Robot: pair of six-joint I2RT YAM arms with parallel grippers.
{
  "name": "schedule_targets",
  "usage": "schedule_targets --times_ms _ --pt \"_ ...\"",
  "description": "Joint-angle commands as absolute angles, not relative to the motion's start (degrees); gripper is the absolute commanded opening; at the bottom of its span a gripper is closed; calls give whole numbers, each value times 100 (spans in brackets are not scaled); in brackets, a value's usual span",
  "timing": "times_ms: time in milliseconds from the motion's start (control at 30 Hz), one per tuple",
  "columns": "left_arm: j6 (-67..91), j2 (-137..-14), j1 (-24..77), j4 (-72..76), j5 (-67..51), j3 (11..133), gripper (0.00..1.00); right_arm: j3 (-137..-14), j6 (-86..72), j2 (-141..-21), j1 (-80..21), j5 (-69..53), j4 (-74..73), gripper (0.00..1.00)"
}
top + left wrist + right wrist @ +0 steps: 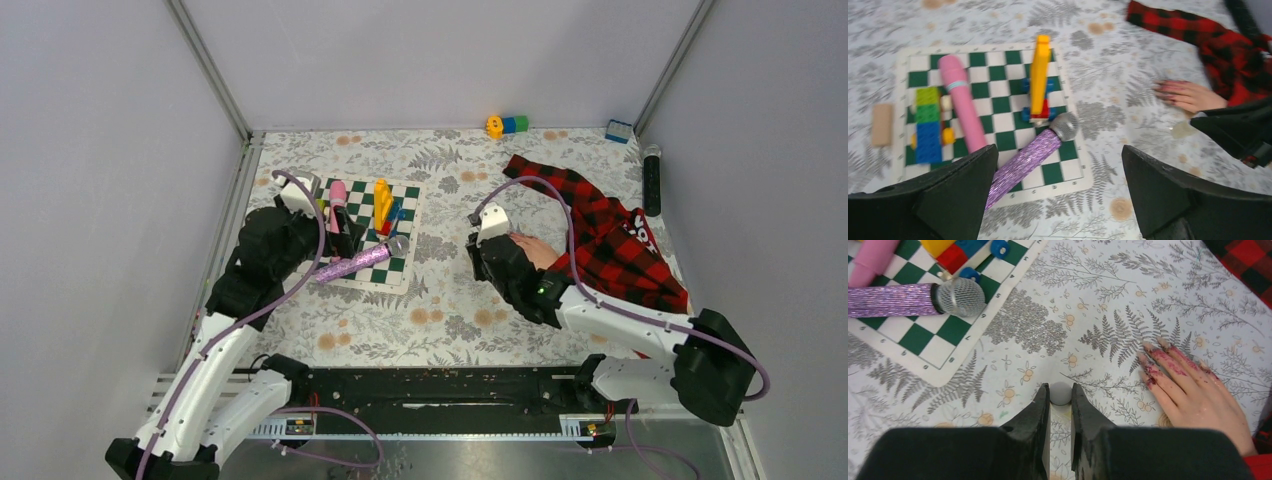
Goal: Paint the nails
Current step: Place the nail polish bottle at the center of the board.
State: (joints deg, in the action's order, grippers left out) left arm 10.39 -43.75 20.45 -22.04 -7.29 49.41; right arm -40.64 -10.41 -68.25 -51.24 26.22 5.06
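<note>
The pale dummy hand (1198, 395) lies flat on the fern-print cloth, its red-and-black plaid sleeve (610, 235) trailing to the back right. Its nails (1153, 357) and fingertips are smeared dark reddish-pink. The hand also shows in the top view (537, 250) and the left wrist view (1190, 95). My right gripper (1060, 390) is shut on a small grey round-topped thing (1060, 395), well above the cloth just left of the fingertips; what hangs below it is hidden. In the top view this gripper (480, 250) sits beside the hand. My left gripper (1058, 160) is open and empty above the chessboard's near edge.
A green-and-white chessboard mat (405, 200) holds a purple glitter microphone (360, 262), a pink cylinder (963, 102), a yellow block tower (1039, 75) and stacked coloured bricks (928, 125). A beige block (882, 124) lies left of it. Toy blocks (507, 125) and a black cylinder (652, 180) lie by the back wall.
</note>
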Motion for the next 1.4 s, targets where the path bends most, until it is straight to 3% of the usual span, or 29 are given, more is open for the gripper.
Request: schedule_targets --times_ms 0,267,600,667,1000,1367 --pt "1133 -4145 1868 -2300 495 4935 99 -3583 -1144 -7063 -4878 2976 2618 0" --pt "1077 -3872 1843 -2312 977 4611 99 -2855 -1244 -7954 -4834 3174 4330 0" --pt "1149 -3841 1844 -2259 912 4574 99 -2887 -1295 -8816 -4808 3420 4842 0" --pt "1143 -3845 1839 -2235 903 4562 99 -2889 -1307 -8871 -4799 3440 4843 7" --pt "1134 -3867 1844 -2238 851 4562 99 -2897 -1281 -8993 -4790 3478 4851 16" --pt "1114 -3833 1845 -2196 984 4548 99 -2890 -1273 -9003 -4788 3463 4852 63"
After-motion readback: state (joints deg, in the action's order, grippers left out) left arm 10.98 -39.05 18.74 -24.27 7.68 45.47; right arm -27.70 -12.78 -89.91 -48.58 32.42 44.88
